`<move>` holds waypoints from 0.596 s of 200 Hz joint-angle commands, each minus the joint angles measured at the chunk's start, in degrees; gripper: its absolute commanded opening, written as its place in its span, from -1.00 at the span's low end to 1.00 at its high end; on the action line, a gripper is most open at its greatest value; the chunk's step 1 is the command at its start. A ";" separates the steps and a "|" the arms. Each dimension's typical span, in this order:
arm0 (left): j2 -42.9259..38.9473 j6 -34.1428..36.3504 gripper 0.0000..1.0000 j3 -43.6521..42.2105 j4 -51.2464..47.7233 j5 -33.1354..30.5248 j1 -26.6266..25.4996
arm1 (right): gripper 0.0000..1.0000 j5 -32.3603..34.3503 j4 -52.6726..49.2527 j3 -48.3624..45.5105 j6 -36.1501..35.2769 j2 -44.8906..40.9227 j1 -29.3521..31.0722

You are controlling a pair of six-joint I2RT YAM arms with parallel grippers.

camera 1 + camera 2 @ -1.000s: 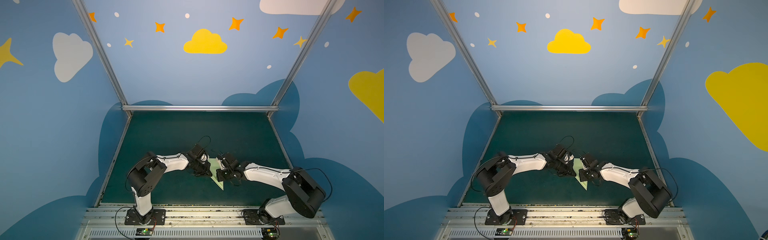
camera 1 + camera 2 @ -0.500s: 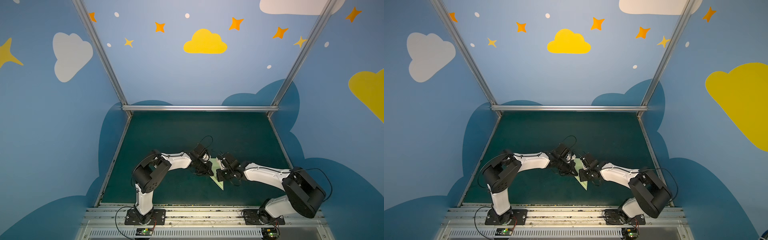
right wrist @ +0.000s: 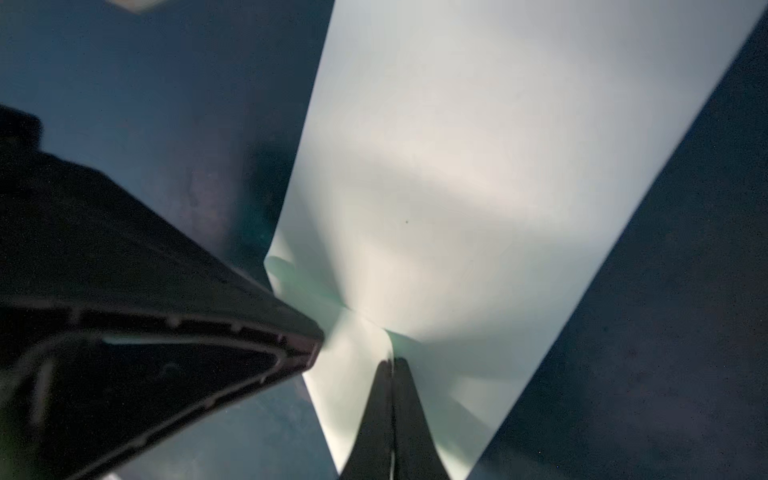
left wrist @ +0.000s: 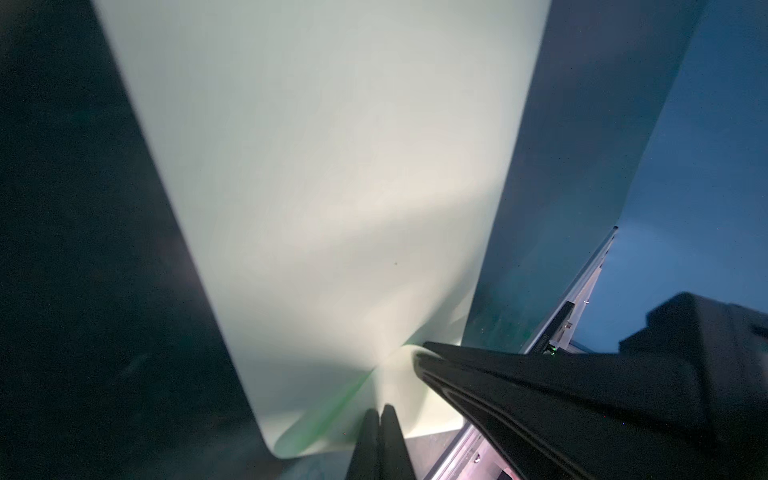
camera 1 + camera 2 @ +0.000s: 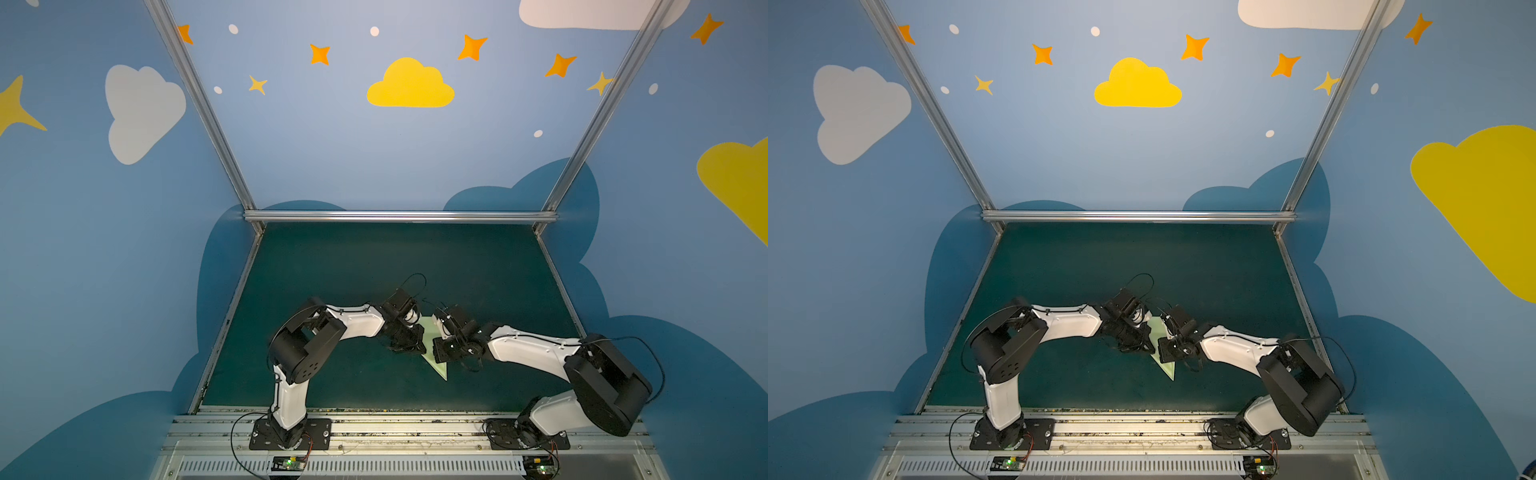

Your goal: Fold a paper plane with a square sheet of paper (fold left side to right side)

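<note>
The plane (image 5: 440,369) lies on the counter (image 5: 374,266), front centre. Left claw (image 4: 379,409) and right claw (image 3: 392,362) are both closed, the left one's tips pressing on the plane, the right one pinching the edge of its raised flap.

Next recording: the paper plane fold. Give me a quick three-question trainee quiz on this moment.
1. True or false: the left gripper and the right gripper are both shut.
2. In a top view, the paper plane has one pointed end clear of both grippers. It aims toward: A the back wall; B the front rail; C the left wall.
3. In the left wrist view, which other gripper's tip reaches the paper?
Key: 1 true; 2 B; 3 the right gripper.
</note>
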 commanded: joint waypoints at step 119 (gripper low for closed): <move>1.19 -0.16 -0.93 -2.31 0.38 -2.91 0.10 | -0.03 -0.68 -11.44 2.83 -0.13 -8.90 -0.15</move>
